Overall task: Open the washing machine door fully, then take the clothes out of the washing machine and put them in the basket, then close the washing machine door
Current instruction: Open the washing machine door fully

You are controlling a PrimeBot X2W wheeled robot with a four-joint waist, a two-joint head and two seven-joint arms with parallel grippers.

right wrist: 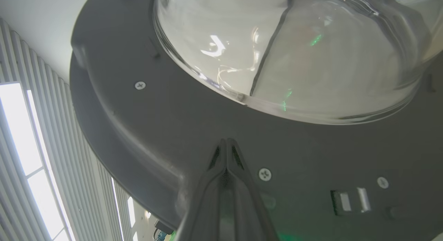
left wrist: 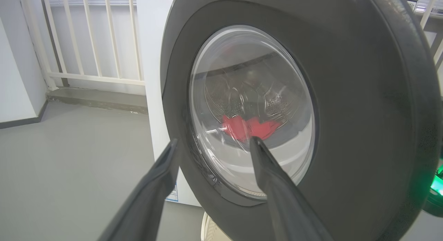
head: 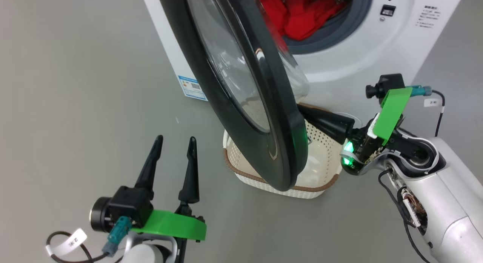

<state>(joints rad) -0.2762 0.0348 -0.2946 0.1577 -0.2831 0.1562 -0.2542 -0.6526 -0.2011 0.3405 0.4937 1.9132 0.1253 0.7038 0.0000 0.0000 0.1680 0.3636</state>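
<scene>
- Head view, closest in: the left gripper (head: 176,138) hovers over the smooth grey floor (head: 75,85). Its two long, dark, tapering fingers are spread wide, with nothing between them.
- Left wrist view: those fingers point at the outer face of the washing machine door (head: 271,89) and stand apart from it. The door has a wide matt-looking black ring around a round clear window.
- The door stands part-way open, nearly edge-on to the head camera. Its glossy black rim hangs above the basket (head: 324,142).
- Right wrist view: the right gripper (right wrist: 226,141) has its fingers pressed together, empty. The tips sit on the door's grey plastic inner face, just below the bulging glass bowl and near a screw (right wrist: 264,174). They seem to touch the face, though contact is hard to confirm.
- The basket sits on the floor just in front of the washing machine (head: 358,55). It is cream perforated plastic with a brown woven-look rim. The door hides much of its interior, and the part I can see is bare wall.
- Farthest back is the white boxy machine, with a blue label (head: 192,87) low on its side.
- Its grey rubber gasket (head: 332,29) rings the opening.
- The clothes (head: 302,17), soft bright red fabric, lie bunched inside the drum mouth.
</scene>
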